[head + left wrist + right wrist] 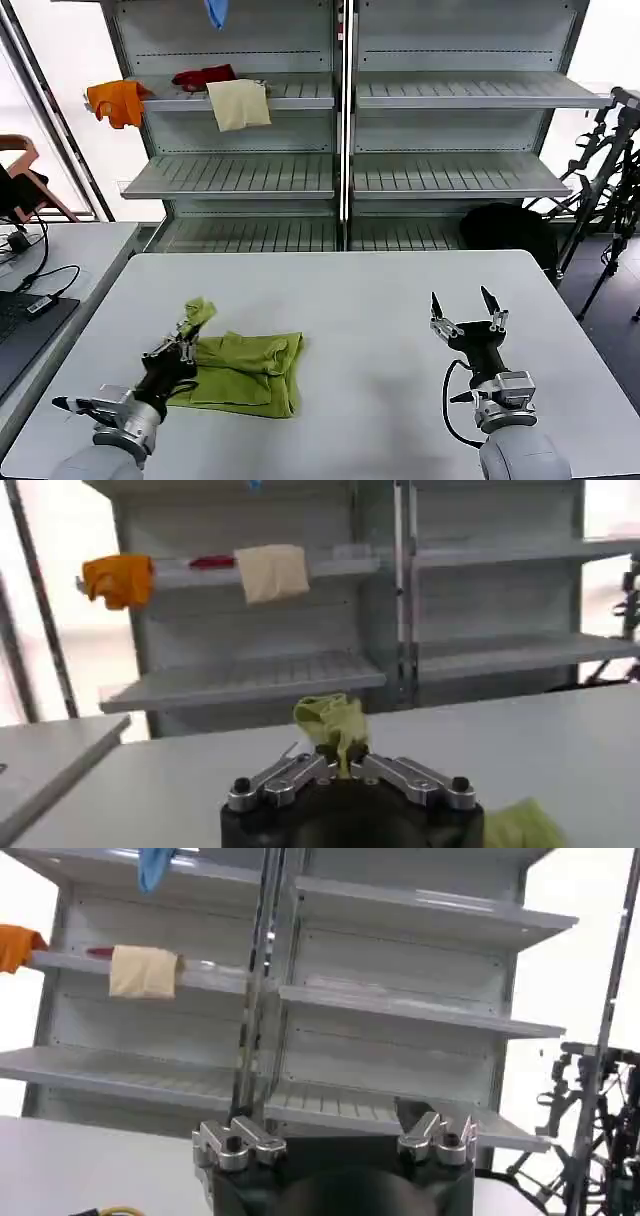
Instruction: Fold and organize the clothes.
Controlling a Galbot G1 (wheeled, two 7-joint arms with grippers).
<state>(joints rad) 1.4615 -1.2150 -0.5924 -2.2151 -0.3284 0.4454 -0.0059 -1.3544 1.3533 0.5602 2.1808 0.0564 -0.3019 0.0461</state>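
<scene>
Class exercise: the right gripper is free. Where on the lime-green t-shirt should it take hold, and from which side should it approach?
Probably the far right corner of the lime-green t-shirt, where layers bunch into a raised edge. The right gripper hovers open over bare table to that side, so coming in low from the shirt's right looks clearest. The left gripper already pinches the opposite corner, lifted off the table.

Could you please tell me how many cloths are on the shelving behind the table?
4: an orange cloth at the shelf's left end, a red cloth beside it, a cream cloth draped over the edge, a blue cloth above.
</scene>
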